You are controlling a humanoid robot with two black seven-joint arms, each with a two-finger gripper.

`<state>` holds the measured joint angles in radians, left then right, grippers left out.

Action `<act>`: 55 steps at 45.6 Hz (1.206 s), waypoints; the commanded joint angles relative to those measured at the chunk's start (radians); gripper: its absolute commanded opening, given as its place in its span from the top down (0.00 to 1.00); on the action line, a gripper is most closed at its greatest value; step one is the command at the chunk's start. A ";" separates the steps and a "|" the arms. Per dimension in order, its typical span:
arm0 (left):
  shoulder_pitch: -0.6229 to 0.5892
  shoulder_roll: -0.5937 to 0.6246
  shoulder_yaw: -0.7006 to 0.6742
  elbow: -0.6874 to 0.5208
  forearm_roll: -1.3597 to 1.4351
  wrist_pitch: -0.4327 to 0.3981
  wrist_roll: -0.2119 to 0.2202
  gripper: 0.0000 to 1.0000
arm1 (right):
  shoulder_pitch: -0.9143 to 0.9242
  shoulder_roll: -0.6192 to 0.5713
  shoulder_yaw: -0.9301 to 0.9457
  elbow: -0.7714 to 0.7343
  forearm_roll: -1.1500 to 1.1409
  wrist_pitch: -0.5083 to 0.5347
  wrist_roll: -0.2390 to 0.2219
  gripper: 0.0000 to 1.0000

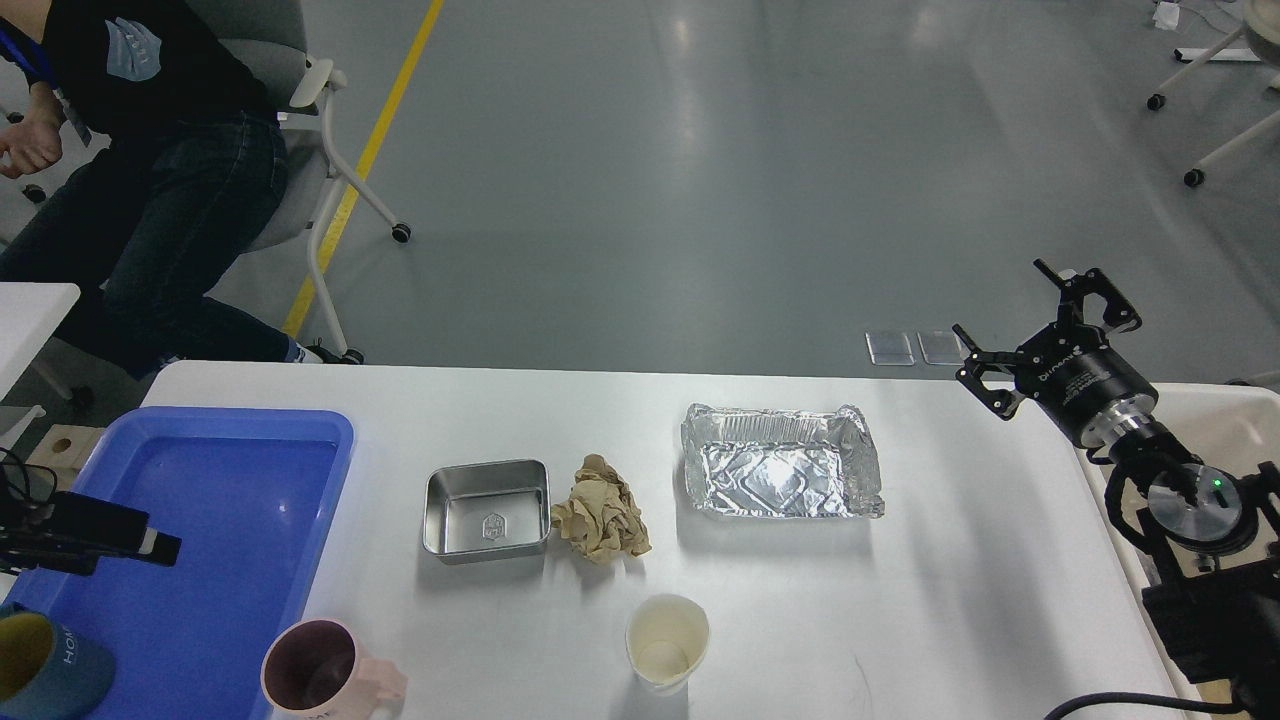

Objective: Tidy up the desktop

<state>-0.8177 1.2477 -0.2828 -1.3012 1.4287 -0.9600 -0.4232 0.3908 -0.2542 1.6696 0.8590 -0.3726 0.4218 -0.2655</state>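
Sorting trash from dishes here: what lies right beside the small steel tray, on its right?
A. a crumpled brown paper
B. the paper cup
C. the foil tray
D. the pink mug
A: the crumpled brown paper sits against the right edge of the steel tray, on the desktop.

Single head view, high up and tilted forward and down onto the white counter (800, 620). The counter fills the lower half at close range; beyond its far edge, grey floor (700, 200) stretches away.
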 commanded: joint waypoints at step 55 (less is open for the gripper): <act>-0.069 -0.125 0.002 0.065 -0.011 0.000 0.038 0.00 | -0.003 -0.137 -0.002 0.000 0.003 -0.011 -0.001 0.00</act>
<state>-0.8769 1.1303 -0.2789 -1.2318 1.4208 -0.9598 -0.3842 0.3881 -0.3799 1.6664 0.8590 -0.3697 0.4180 -0.2681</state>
